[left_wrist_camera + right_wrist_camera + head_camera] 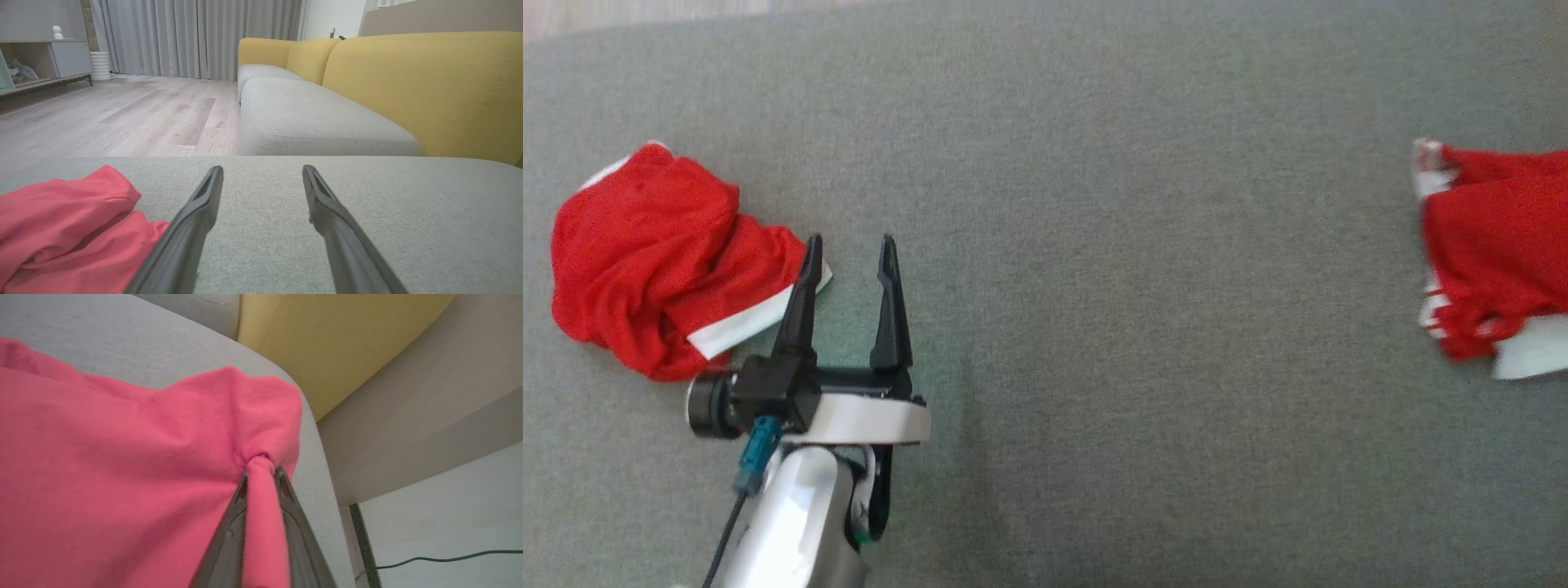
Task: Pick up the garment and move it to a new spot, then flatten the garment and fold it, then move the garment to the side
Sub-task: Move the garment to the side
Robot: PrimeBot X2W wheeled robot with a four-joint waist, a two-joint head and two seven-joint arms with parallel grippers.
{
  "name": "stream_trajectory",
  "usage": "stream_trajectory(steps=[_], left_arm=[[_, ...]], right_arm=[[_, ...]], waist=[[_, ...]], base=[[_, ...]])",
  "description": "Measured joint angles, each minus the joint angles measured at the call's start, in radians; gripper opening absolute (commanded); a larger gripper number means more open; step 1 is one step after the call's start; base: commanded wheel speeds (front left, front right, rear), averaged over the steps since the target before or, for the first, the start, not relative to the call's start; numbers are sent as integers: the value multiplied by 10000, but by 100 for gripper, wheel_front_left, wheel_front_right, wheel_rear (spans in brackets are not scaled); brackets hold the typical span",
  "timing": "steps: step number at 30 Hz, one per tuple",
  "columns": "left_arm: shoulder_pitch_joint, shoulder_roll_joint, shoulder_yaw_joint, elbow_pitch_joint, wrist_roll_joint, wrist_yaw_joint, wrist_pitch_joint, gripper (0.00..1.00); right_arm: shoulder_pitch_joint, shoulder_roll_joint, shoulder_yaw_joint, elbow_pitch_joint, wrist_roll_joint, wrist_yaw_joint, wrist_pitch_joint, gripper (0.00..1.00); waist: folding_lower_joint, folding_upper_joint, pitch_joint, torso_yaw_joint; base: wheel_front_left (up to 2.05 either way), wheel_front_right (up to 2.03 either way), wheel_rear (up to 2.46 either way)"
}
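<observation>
Your right gripper (262, 472) is pinched shut on a bunched fold of the red garment (122, 465) at the right end of the grey cushion (1143, 245), prob. so it lifts w/o slipping, while the left gripper (849, 241) hangs spread wide just beside another red heap (645, 253).

The right-hand red garment (1494, 245) runs off the head view's right edge, its lower white hem blurred. In the right wrist view it leaves the left and bottom edges, and a pinched fold hides the inner faces of the right claw (261, 471). The left-hand red garment (69, 232) is cut by the left wrist view's lower-left corner.
</observation>
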Motion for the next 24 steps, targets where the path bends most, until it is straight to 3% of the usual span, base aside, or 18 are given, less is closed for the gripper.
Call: stream_trajectory(steps=[4,10,11,12,13,20,24], left_arm=[[-310,0,-15,-46,0,2,0,100],[-414,-2,-25,-44,17,21,0,100],[-443,-2,-29,-40,17,31,0,100],[-478,-2,-31,-36,17,31,0,100],[-506,-4,-36,-38,17,31,0,100],[-482,-6,-12,13,15,29,0,100],[-236,-8,59,144,29,-161,0,100]], right_arm=[[-318,-460,-288,257,-196,0,-31,0],[-596,-527,-692,631,-531,0,-29,0],[-660,-520,-784,694,-573,0,-29,22],[-723,-504,-874,719,-587,0,-36,91],[-753,-481,-974,725,-604,0,-90,100],[-900,267,-1457,652,-815,0,-393,100],[-822,1448,-1459,-207,-725,0,-882,100]], waist=[[1,0,407,106],[1,0,787,237],[1,0,799,245],[1,0,791,243],[1,0,768,236],[-1,0,221,91],[-2,0,-542,-50]], base=[[0,0,0],[0,0,0],[0,0,0],[0,0,0],[0,0,0],[0,0,0],[0,0,0]])
